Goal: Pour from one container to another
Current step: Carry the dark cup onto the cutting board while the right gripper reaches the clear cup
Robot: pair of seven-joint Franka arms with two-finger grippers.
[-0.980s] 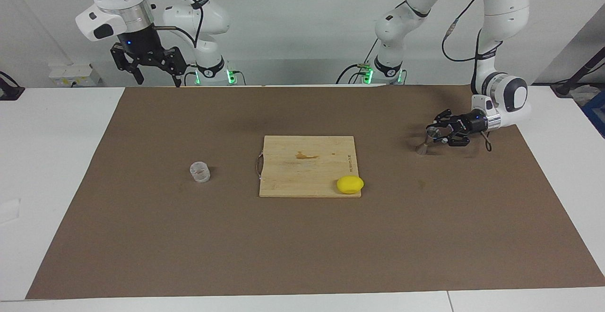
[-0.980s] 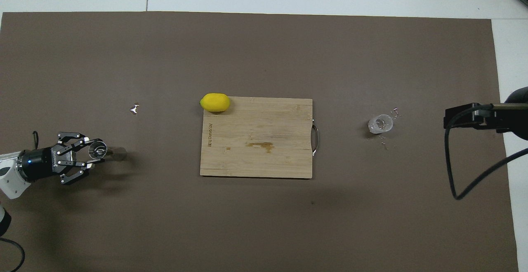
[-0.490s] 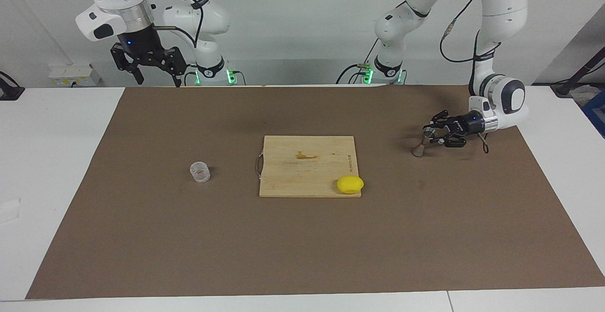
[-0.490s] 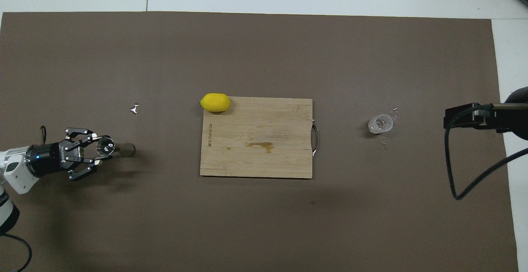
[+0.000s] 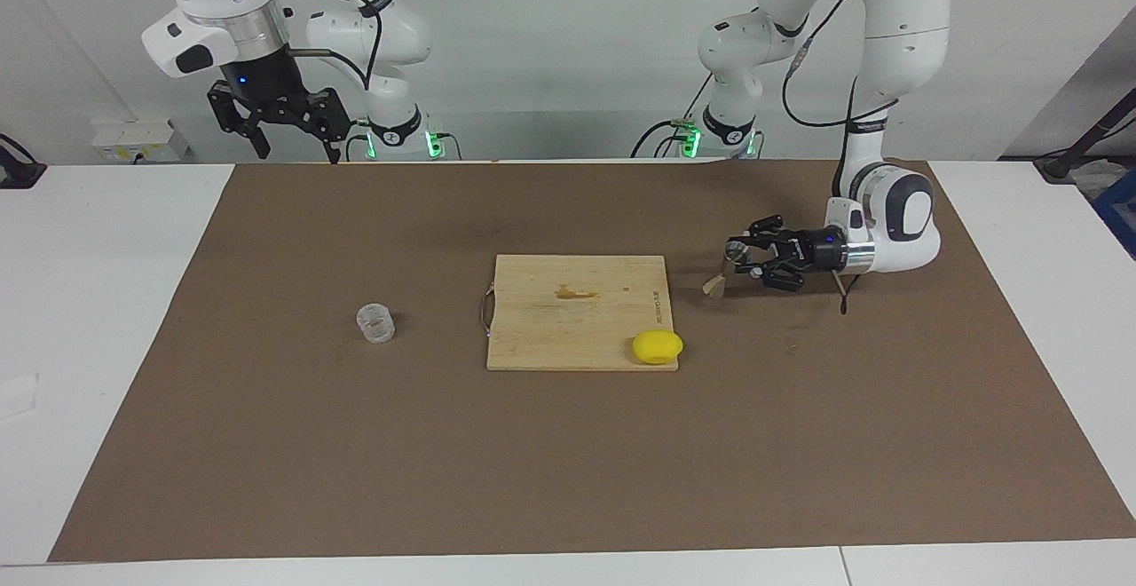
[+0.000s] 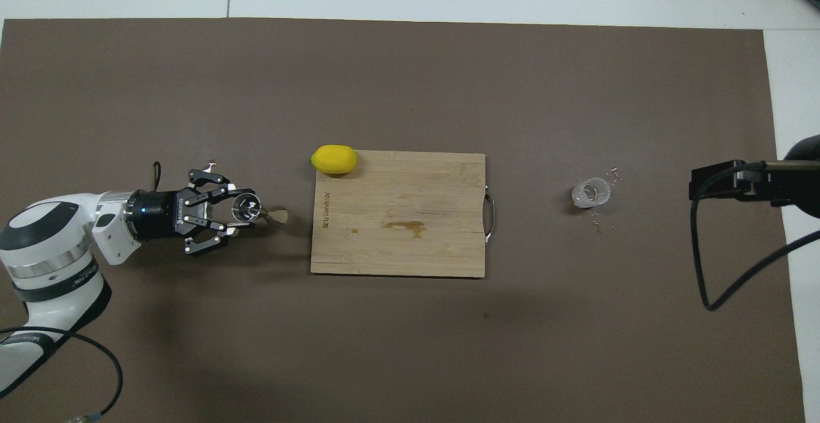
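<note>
The clear plastic cup point(image 5: 375, 322) point(image 6: 590, 193) stands upright on the brown mat, beside the cutting board toward the right arm's end. My left gripper point(image 5: 742, 258) point(image 6: 239, 210) reaches in sideways, low over the mat, and is shut on the upper cup of the silver jigger point(image 5: 721, 270) point(image 6: 247, 206). The jigger hangs slightly tilted just off the board's edge at the left arm's end. My right gripper point(image 5: 300, 153) waits high above the mat's edge by its base, open with nothing in it.
A wooden cutting board point(image 5: 577, 311) point(image 6: 397, 231) lies mid-mat with a small stain on it and a metal handle facing the cup. A yellow lemon point(image 5: 658, 346) point(image 6: 334, 159) sits at its corner. Small drops point(image 6: 596, 218) lie around the cup.
My left arm has carried the jigger from near the mat's end at its own side toward the cutting board. The right arm, cup and lemon have not moved.
</note>
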